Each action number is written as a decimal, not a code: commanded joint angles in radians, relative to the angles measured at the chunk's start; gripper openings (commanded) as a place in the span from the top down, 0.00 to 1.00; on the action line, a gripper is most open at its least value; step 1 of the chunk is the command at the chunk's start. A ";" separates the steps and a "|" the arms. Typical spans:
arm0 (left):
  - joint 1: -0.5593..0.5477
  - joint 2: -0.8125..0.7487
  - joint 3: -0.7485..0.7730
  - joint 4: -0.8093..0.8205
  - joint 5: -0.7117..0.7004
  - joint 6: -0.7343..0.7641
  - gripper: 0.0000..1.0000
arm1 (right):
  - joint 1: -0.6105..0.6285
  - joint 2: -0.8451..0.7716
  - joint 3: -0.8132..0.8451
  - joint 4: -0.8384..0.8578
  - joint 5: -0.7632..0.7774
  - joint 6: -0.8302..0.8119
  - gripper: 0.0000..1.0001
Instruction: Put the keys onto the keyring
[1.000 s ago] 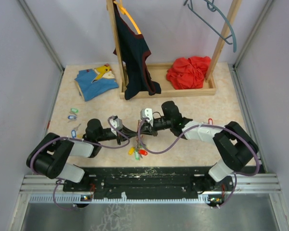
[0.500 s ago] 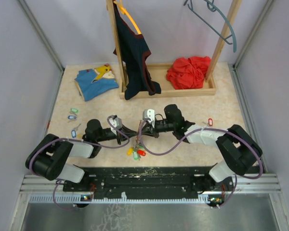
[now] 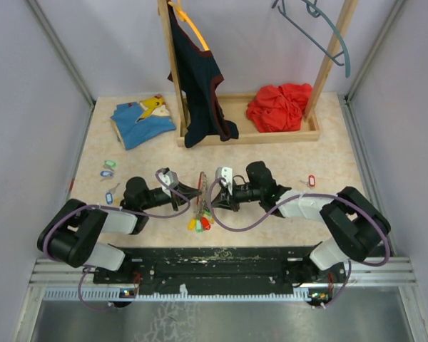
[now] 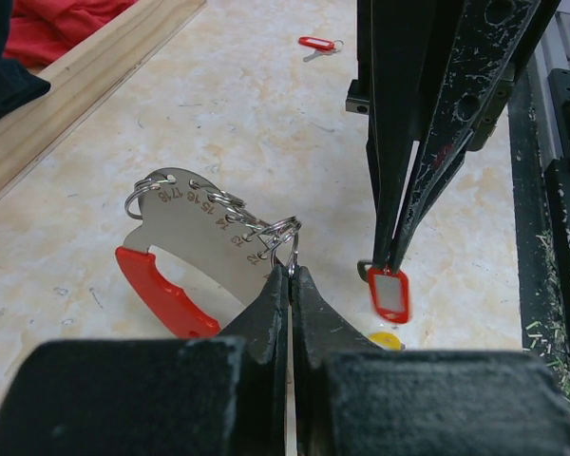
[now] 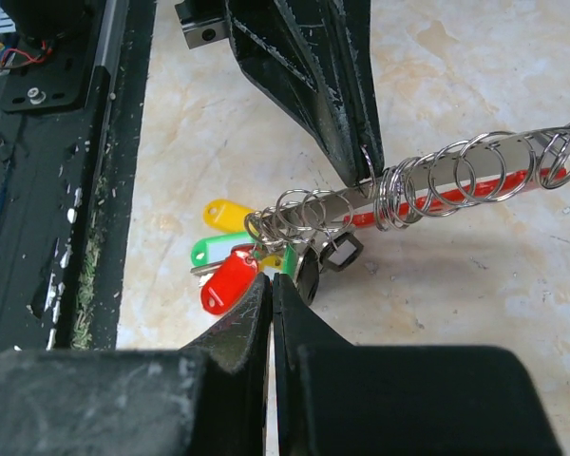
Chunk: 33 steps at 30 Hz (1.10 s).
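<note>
The keyring is a flat metal holder [image 4: 195, 233] with a red plastic edge and several wire rings along it; it also shows in the top view [image 3: 201, 179]. My left gripper [image 4: 291, 272] is shut on one ring near its middle. My right gripper [image 5: 270, 281] is shut beside a red-tagged key [image 5: 227, 281], which the left wrist view shows hanging just above the table [image 4: 389, 294]. Yellow-tagged [image 5: 227, 214] and green-tagged [image 5: 218, 251] keys hang in the same bunch [image 3: 199, 222]. Both grippers [image 3: 192, 194] [image 3: 211, 201] meet at the table's near middle.
Loose tagged keys lie at the left: green [image 3: 110, 164], blue [image 3: 106, 172] and blue [image 3: 111, 194]. A red-tagged key [image 3: 310, 179] lies at the right. A wooden clothes rack base [image 3: 235, 135] with red cloth [image 3: 278, 107] and folded blue clothing [image 3: 139, 121] stand at the back.
The right arm has drawn in lower and nearer. The holder now stands tilted up between the grippers, and the key bunch has shifted slightly left.
</note>
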 commanded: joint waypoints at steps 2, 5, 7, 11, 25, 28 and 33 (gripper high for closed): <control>0.004 -0.021 -0.001 0.051 -0.007 -0.006 1.00 | -0.001 -0.034 0.010 0.054 0.022 0.041 1.00; 0.004 -0.023 0.000 0.042 -0.013 -0.001 1.00 | 0.000 -0.057 0.023 -0.016 0.094 0.085 1.00; 0.003 -0.023 0.000 0.037 -0.023 0.000 1.00 | -0.001 -0.090 0.017 -0.055 0.157 0.174 1.00; 0.004 -0.027 0.006 0.007 -0.047 0.009 1.00 | 0.000 -0.180 0.006 -0.219 0.317 0.354 1.00; 0.004 -0.023 0.030 -0.057 -0.081 0.016 1.00 | 0.049 -0.200 0.132 -0.722 0.958 0.618 1.00; 0.004 -0.029 0.029 -0.068 -0.087 0.024 1.00 | 0.050 -0.145 0.130 -0.614 0.999 0.614 1.00; 0.004 -0.029 0.031 -0.072 -0.088 0.027 1.00 | 0.049 -0.039 0.119 -0.416 1.051 0.595 1.00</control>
